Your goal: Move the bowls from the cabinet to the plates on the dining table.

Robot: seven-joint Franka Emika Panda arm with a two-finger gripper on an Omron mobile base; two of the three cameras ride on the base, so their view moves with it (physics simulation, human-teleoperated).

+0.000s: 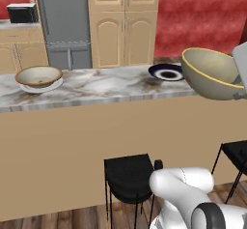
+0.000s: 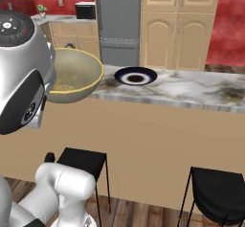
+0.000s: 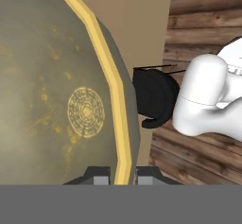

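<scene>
Hiding most of the jaws, the olive bowl (image 3: 61, 90) has its rim clamped between them.

Red wall (image 1: 200, 15) behind tall beige arched-door cabinets (image 1: 124, 22) and a grey fridge (image 1: 63, 22), microwave (image 1: 21, 13) on far counter at left, black stools (image 2: 217, 192) on wood-plank floor (image 3: 203, 24) below the gripper.

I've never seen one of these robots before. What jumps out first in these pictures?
The big olive-beige bowl with its yellowish rim, held tilted in the air by the fingers clamped on its rim, in front of the marble dining table. On that table a dark plate sits bare, while at the left end a cream bowl already rests on a white plate.
</scene>
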